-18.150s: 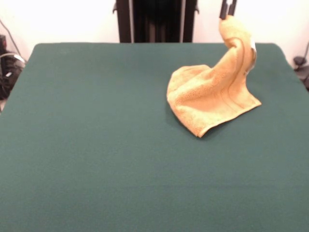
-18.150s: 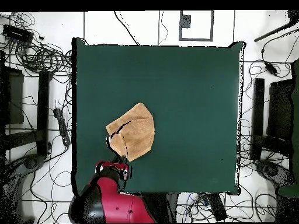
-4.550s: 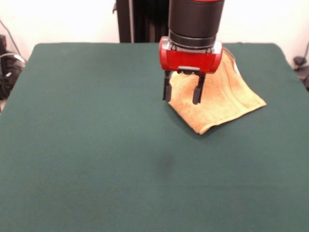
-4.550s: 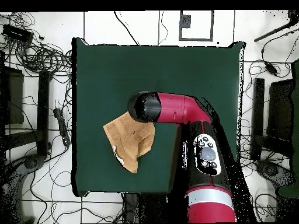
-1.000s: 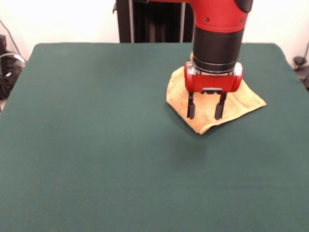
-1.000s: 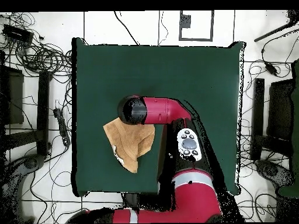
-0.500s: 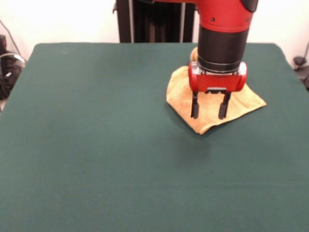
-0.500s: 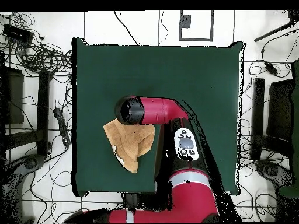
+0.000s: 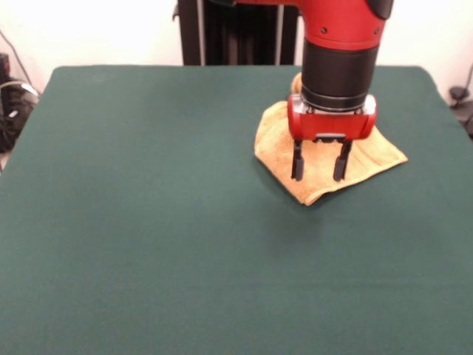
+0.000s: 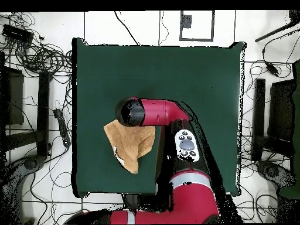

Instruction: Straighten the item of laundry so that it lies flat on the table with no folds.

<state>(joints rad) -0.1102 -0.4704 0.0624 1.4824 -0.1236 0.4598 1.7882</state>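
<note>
Towel [image 9: 367,151] lay folded over on itself on the green table [image 9: 148,222], well toward the right side in the front view and in the far half of the top. Directly above its near portion hung the claw [image 9: 320,168], pointing straight down with its two black fingers [image 9: 297,161] spread wide and nothing between them. Their tips stood over the cloth just behind the towel's nearest point, where a doubled edge curled up off the table; whether they touched the terry could not be told from either view.

From the claw, the bulk of the towel ran away toward the far edge, its long axis slanting from the near pointed corner up to the bunched part hidden behind the arm. In the overhead view the towel [image 10: 132,146] showed as an uneven, roughly triangular patch, with a pale speck at one edge that was probably the label.

By my judgement, the coming move hinged on pinching that near folded corner and drawing it outward toward open table, away from the bunched end. Nothing else sat on the table to obstruct this; cables and stands lay only on the floor around it.
</note>
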